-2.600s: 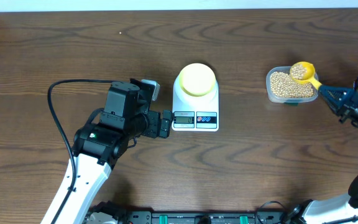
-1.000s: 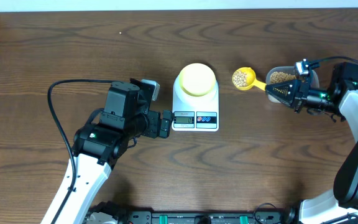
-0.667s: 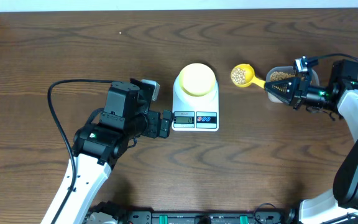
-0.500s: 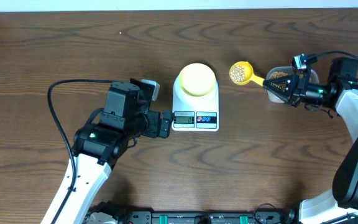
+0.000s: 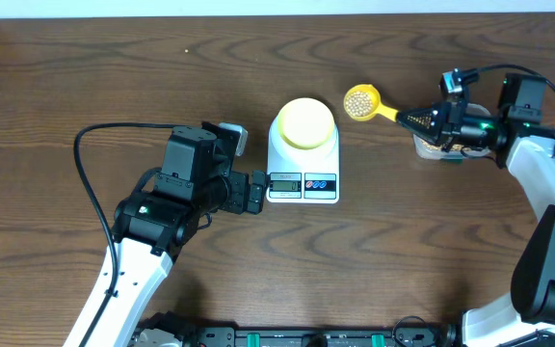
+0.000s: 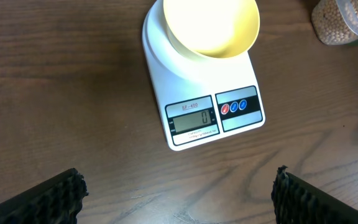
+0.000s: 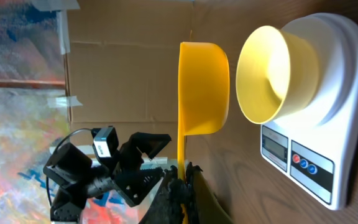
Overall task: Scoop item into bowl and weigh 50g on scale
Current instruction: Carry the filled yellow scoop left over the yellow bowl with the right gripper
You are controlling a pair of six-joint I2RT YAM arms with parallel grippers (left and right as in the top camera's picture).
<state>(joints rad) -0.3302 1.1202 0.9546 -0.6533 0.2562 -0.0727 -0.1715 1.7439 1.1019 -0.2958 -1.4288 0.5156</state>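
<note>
Right gripper (image 5: pixel 420 120) is clamped shut on the thin handle end of a bright yellow scoop (image 5: pixel 378 108), holding it level. Tan beans (image 5: pixel 359 99) fill the cup, which hangs ahead of the fingers, just short of the pale yellow bowl (image 5: pixel 304 122). That bowl sits empty on the white scale (image 5: pixel 302 188), whose display shows zero. Left gripper (image 6: pixel 179 193) hovers wide open, holding nothing, with the scale just ahead of it. The beans look hard, smooth and light, likely to roll and bounce, so pouring probably calls for a slow, gentle tilt. Beneath the right gripper sits a clear tub (image 6: pixel 344 22) holding more beans.
</note>
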